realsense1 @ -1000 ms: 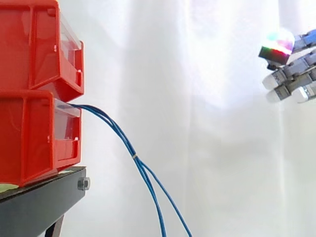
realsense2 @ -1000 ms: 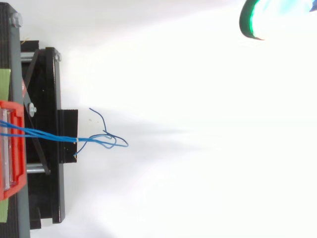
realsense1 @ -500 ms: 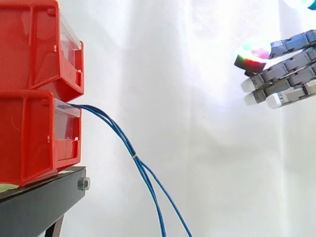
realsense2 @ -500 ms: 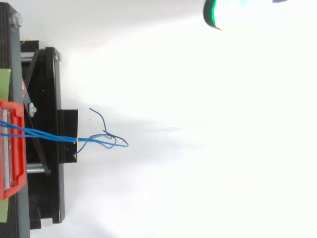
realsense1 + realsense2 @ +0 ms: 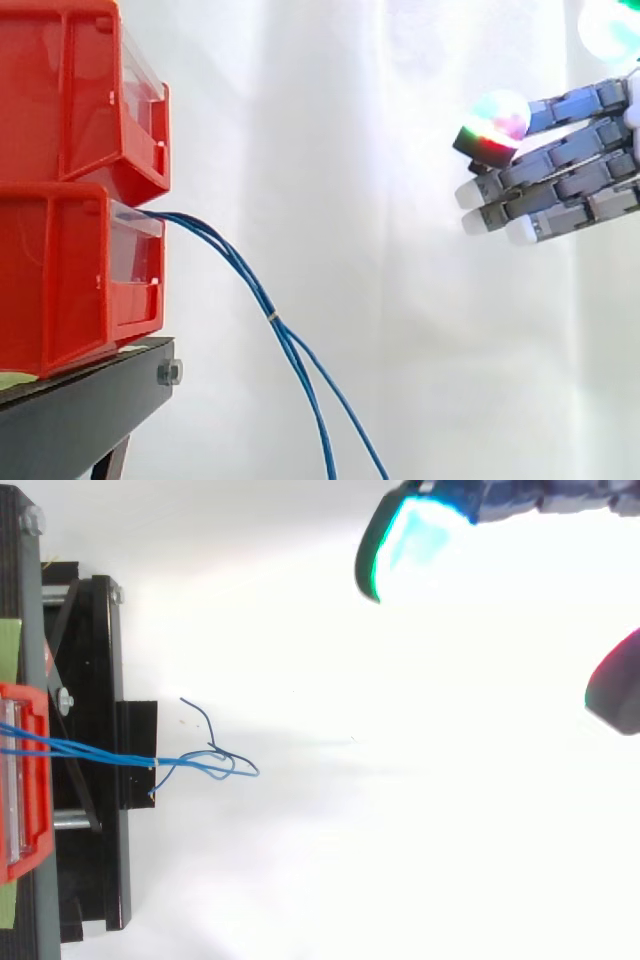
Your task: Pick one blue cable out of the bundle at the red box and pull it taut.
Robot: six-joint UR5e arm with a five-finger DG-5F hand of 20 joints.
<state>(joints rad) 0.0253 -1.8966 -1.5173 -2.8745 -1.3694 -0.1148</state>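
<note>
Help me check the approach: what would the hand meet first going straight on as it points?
Probably the blue cables hanging from the lower red bin; the hand points left, slightly down. The top view suggests it may pass beside them.

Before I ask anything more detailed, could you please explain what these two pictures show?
It is a robot arm's hand, reaching in from the right with its fingers straight, holding nothing; the glowing tips are its own pads. One picture looks level from the side, the other straight down from above. Two red bins are stacked on a black stand before a white curtain. Thin blue cables hang from the lower bin, well apart from the hand.
</note>
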